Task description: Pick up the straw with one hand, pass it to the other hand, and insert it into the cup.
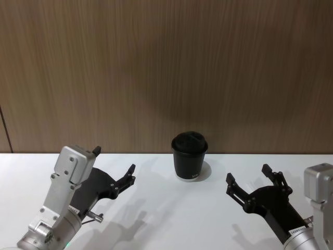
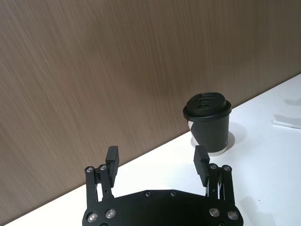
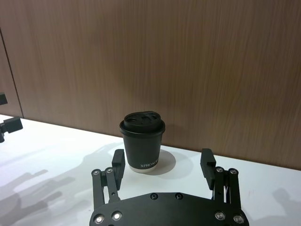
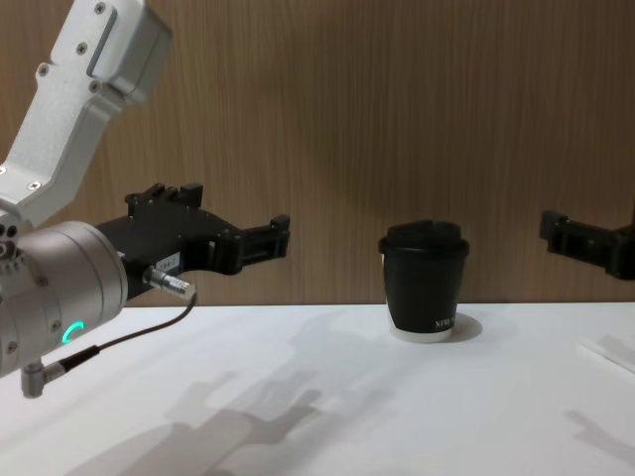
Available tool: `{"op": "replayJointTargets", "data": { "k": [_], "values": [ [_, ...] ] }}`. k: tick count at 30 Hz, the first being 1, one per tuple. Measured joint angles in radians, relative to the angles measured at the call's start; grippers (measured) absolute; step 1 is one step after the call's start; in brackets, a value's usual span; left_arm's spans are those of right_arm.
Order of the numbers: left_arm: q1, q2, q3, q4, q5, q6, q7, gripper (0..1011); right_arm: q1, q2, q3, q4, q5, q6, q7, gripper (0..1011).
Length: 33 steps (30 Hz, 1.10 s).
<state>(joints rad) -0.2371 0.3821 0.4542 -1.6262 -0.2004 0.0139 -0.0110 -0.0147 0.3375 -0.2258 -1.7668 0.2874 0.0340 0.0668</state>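
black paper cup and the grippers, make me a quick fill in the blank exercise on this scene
1. The small black paper cup, lid on, stands upright on a ____ table.
2. The left gripper and the right gripper hover on either side of the cup, both with fingers ____.
3. The thin white straw lies flat on the table, held by ____ gripper.

Missing words: white; open; neither

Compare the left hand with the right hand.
The left hand hangs left of the cup, pointing rightward toward it; the right hand hangs right of it, pointing leftward. The straw lies on the right hand's side, beyond the cup from the left hand. Both are open, empty, above the table.
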Motion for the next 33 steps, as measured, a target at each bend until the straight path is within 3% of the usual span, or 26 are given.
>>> {"op": "replayJointTargets", "data": {
  "k": [33],
  "values": [
    [0.000,0.000,0.000,0.000,0.000,0.000,0.000,1002,0.000,0.000,0.000,0.000,0.000,0.000,0.000,1001]
  ]
}}
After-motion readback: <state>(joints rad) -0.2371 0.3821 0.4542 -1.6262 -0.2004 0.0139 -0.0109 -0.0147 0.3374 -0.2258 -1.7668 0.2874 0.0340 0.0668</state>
